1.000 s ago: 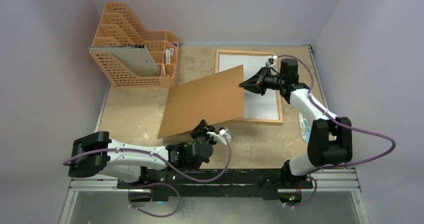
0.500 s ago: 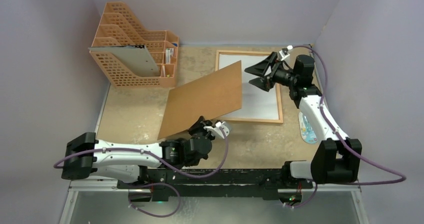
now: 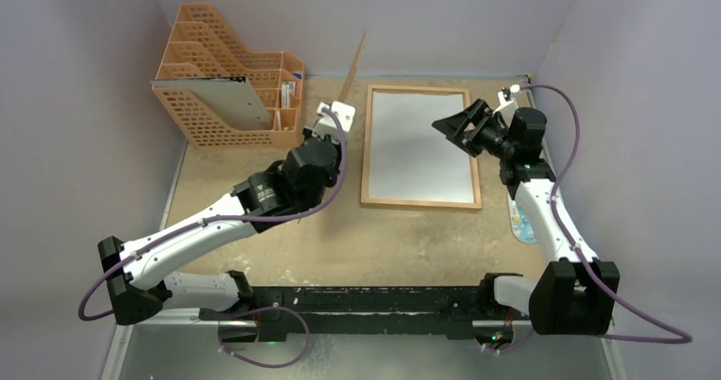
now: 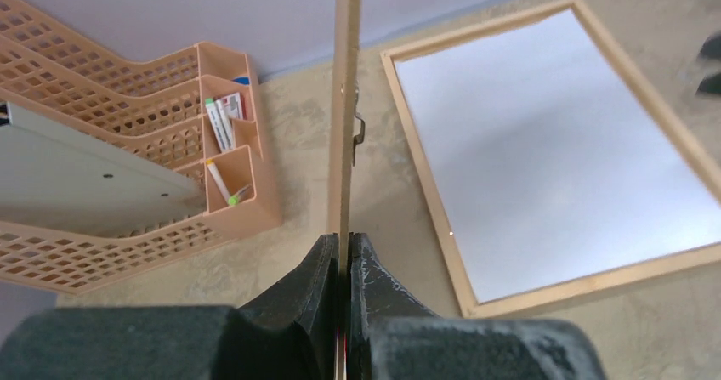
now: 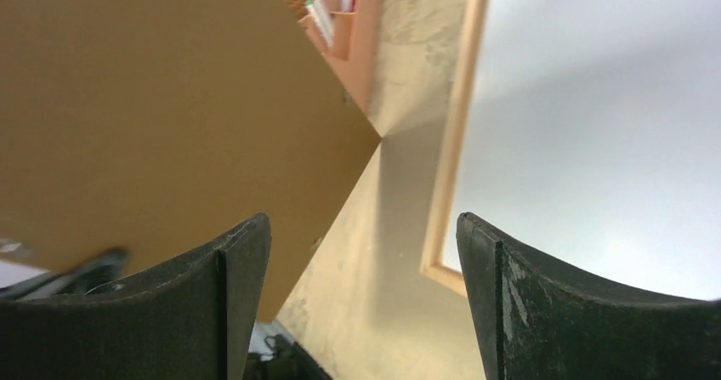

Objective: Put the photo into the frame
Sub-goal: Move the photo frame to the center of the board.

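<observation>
The light-wood frame (image 3: 366, 146) (image 4: 428, 180) (image 5: 459, 116) lies flat at the back of the table, filled by a plain white surface; I cannot tell whether that is the photo's back. A narrow strip of blue-and-white print (image 3: 518, 218) shows beside the right forearm, mostly hidden. My left gripper (image 3: 338, 108) (image 4: 343, 237) is shut on the near edge of the brown backing panel (image 3: 354, 61) (image 4: 344, 99) (image 5: 153, 116), which it holds upright, left of the frame. Above the frame's right side my right gripper (image 3: 451, 116) (image 5: 361, 218) hangs open and holds nothing.
The orange file rack (image 3: 200, 57) (image 4: 127, 184) stands at the back left, with a grey board (image 3: 234, 99) and pens (image 4: 223, 116) in it, close to the upright panel. Purple walls close in the back and both sides.
The right gripper opened, let go of the panel's edge and drew back to the right. The left arm swung the panel up off the frame and stood it upright near the rack.
</observation>
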### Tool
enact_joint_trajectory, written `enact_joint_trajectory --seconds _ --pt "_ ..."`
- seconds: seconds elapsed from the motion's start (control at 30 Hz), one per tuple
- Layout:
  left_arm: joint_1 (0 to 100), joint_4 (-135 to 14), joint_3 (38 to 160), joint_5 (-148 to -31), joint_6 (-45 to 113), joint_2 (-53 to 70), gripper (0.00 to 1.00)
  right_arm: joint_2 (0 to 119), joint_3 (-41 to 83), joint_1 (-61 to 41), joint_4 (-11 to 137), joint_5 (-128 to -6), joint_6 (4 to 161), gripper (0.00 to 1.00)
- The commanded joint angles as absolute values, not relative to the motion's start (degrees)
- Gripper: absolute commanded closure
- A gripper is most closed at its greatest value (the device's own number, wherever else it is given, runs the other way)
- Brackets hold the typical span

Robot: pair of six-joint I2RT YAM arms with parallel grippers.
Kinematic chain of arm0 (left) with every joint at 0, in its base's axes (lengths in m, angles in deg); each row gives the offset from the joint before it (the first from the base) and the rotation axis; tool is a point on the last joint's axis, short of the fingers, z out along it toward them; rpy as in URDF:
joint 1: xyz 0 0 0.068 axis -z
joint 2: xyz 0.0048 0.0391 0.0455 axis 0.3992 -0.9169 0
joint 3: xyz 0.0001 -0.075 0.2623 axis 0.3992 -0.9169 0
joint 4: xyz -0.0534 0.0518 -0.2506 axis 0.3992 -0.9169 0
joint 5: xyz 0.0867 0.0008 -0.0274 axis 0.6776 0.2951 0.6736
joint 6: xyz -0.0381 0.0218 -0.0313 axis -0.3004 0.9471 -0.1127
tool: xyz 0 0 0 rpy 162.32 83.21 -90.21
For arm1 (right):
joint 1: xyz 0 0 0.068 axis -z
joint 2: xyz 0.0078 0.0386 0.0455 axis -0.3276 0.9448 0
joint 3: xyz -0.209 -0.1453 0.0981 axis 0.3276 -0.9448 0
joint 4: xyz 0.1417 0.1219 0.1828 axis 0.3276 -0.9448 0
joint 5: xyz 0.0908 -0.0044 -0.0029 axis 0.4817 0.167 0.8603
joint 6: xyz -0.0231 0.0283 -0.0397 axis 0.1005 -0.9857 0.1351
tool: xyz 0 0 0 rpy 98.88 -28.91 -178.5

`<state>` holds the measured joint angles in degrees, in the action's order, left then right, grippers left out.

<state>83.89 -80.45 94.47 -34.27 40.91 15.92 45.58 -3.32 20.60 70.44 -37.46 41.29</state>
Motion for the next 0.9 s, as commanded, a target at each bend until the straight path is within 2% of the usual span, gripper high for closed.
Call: enact_joint_trajectory --seconds 0.0,0.2,0.47,0.63,0.87 --pt "80.5 -83.1 103.2 -38.6 35.0 13.9 1.0 48.5 -2.2 14.6 67.5 -47.4 50.6 0.21" --pt "78.2 -78.8 107.3 -35.0 37.8 14.6 1.0 59.2 5.8 0.8 61.5 -66.8 54.7 0.33" --pt "78.1 -72.2 108.0 -27.8 43.6 17.3 1.0 74.2 17.4 -14.0 53.1 -85.5 53.7 0.38" --pt "78.1 -74.0 107.3 -27.9 43.5 18.5 1.0 80.3 21.4 -18.0 50.9 -91.7 52.3 0.41" --pt "78.0 -81.6 105.8 -27.4 39.6 19.9 1.0 88.9 27.3 -21.4 47.6 -93.8 52.3 0.42"
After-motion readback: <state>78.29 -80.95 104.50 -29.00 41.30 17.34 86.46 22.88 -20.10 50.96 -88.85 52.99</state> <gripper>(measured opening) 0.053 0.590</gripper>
